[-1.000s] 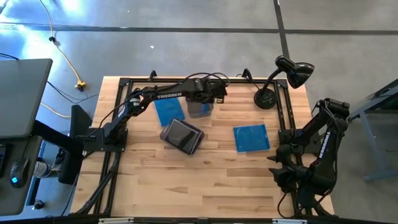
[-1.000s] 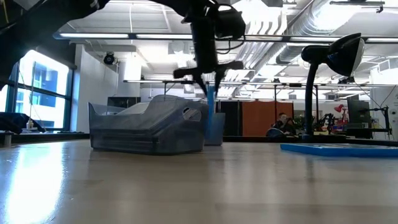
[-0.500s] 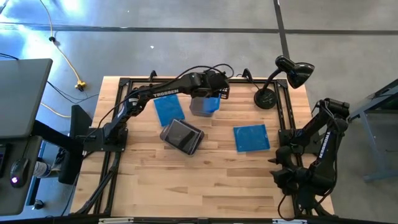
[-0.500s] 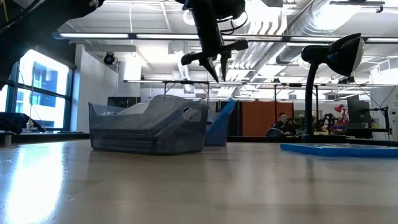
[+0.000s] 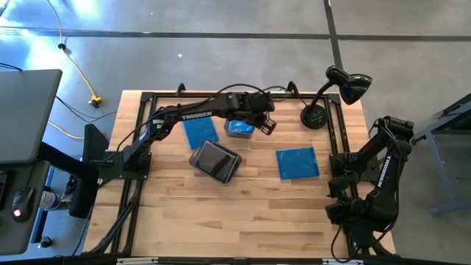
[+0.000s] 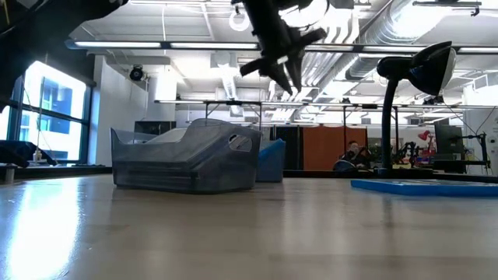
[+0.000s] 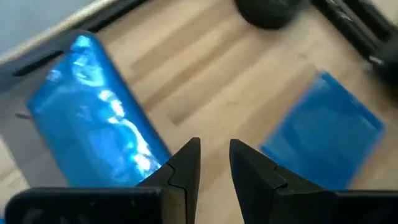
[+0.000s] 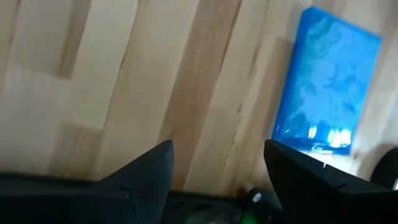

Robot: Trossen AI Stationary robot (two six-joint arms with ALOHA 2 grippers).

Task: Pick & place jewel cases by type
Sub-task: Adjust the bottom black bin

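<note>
Wooden slatted surface [image 5: 221, 206] on grey concrete floor, black desk lamp [image 5: 346, 85] at far right | far tub [image 5: 239, 129]: blue jewel case inside | near tub [image 5: 215, 160]: dark case | loose blue cases [image 5: 199, 131], [image 5: 298, 163] flat | left tool [image 5: 266, 126] above far tub, slightly parted, empty | right tool [image 8: 217, 162] wide, empty, at the surface's right edge.
</note>
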